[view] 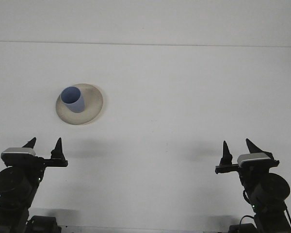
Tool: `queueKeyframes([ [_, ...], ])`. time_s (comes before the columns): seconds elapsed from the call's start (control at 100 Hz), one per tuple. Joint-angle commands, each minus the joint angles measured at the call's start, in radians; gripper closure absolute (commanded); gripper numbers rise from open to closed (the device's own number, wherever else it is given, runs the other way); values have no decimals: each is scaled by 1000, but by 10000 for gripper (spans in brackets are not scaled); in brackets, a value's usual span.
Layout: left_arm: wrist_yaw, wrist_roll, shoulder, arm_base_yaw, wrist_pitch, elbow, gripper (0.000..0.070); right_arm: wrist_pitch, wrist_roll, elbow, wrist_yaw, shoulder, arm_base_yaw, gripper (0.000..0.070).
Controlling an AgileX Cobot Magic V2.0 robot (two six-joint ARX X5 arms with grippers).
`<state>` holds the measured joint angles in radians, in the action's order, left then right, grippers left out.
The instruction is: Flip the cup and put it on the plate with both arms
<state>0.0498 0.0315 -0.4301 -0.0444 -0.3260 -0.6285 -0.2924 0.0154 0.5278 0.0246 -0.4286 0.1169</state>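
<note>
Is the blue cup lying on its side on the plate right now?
No, the blue cup stands upright on the plate, its open mouth facing up.

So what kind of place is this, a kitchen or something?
Probably a lab or test bench, not a kitchen: a bare white table, two black robot arms, left end effector and right end effector, and only a blue cup on a plate.

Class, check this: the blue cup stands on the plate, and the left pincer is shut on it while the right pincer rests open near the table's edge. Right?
Not quite. In the front view the left pincer is open and apart from the blue cup, which stands alone on the plate. The right pincer does rest open.
</note>
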Motion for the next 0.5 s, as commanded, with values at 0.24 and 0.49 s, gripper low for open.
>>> queueKeyframes([
  [0.24,1,3,-74,-2,53,-12,164,16,14,11,1,-3,2,207],
  [0.49,1,4,-51,-2,65,-12,610,16,14,11,1,-3,2,336],
])
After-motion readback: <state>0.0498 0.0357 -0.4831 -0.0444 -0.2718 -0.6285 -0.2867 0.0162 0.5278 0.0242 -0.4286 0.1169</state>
